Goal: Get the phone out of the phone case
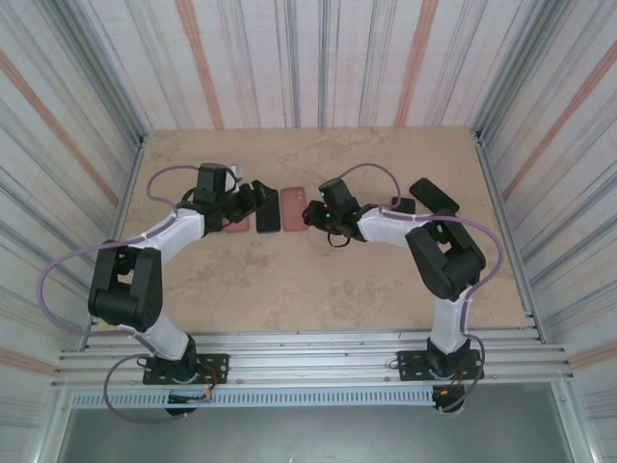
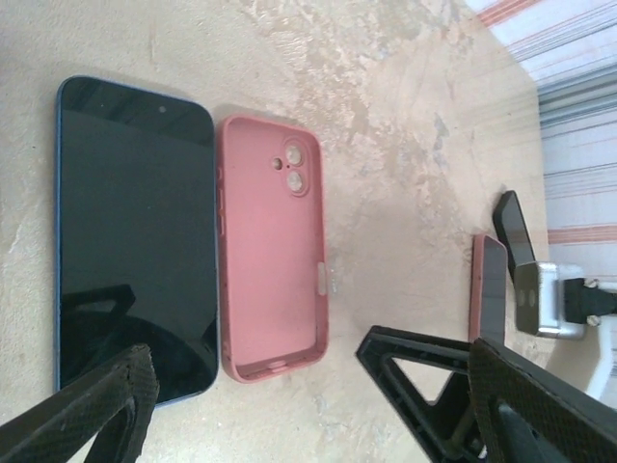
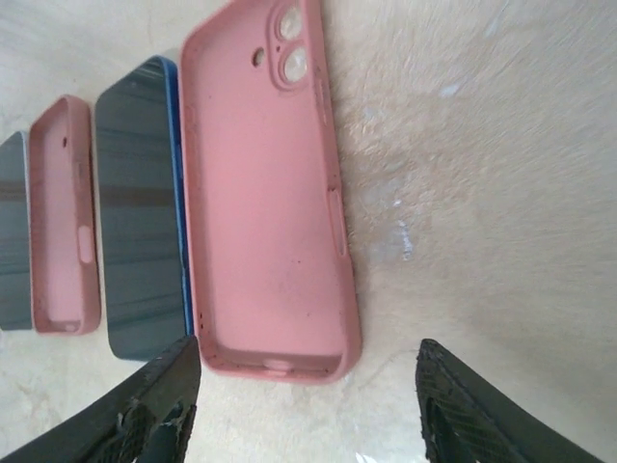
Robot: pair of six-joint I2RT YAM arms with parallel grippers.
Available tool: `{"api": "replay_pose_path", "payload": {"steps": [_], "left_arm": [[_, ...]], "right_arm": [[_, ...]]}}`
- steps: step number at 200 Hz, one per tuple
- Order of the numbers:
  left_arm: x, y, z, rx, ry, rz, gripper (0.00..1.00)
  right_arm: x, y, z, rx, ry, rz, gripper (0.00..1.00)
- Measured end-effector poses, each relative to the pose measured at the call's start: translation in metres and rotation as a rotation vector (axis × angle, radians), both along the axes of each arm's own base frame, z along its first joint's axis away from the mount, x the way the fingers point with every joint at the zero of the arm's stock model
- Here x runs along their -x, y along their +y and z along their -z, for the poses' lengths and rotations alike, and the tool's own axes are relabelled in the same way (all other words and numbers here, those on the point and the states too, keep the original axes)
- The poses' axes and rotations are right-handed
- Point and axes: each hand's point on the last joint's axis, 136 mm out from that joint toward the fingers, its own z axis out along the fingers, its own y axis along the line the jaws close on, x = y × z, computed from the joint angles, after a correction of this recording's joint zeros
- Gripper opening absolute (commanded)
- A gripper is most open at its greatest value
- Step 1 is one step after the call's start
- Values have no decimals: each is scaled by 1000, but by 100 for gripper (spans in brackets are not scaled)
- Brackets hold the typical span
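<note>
A dark phone with a blue rim lies flat on the table, screen up, outside any case. Right beside it lies an empty pink phone case, inside up, with its camera holes showing. In the top view, phone and case sit side by side between the two arms. My left gripper hovers open just short of their near ends and holds nothing. From the opposite side, my right gripper stands open at the end of the case, its fingers apart from it, with the phone beyond.
A second empty pink case and another dark phone lie further left, partly under my left arm. A phone in a pink case and a black phone lie to the right. Striped walls close in the table.
</note>
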Motion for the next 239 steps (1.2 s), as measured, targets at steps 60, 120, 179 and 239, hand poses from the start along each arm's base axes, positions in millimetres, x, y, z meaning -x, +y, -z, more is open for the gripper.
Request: {"api": "replay_pose_path", "payload": {"steps": [60,120,179,239], "left_arm": [[28,-18,-9,44,-9,96,99],[48,-50,-11,116,25,155,99],[52,-67,-22,178,24,176,99],[52,-68,-20,181,35,174,98]], "right_arm": [[2,-112,-51,226,-44,145,88],[24,-219,-26,452,113,227,97],[24,-254,0,494,199,207,96],[-1,-245,30,502,248,121,90]]}}
